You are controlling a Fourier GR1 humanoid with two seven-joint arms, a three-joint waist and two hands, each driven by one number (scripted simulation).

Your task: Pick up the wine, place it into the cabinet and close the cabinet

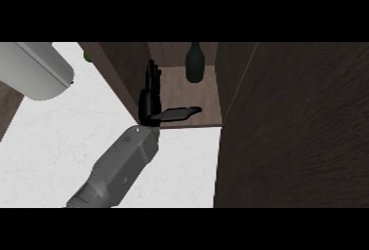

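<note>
1. Deep inside the cabinet (pixel 194 100), toward its back, the wine (pixel 194 61) bottle stands dark green, its neck pointing up-frame; nothing touches it.
2. Cabinet interior: brown wooden floor panel, dark side wall at left, front edge meeting the white counter (pixel 51 146).
3. One hand (pixel 150 97) is in view, at the cabinet's left front corner. Which arm it belongs to cannot be settled from this view alone; it enters from the lower left on a grey forearm (pixel 119 168).
4. Hand state: fingers (pixel 151 73) straight and extended along the left inner wall, pointing toward the back; thumb (pixel 180 113) spread out sideways over the cabinet floor. It has hold of nothing.
5. Hand and bottle sit apart, the bottle further in and to the right of the fingertips.
6. Cabinet door (pixel 296 127): large dark wood panel filling the right of the view, standing open.
7. Upper left: a pale grey rounded object (pixel 39 71) over the counter, identity unclear.
</note>
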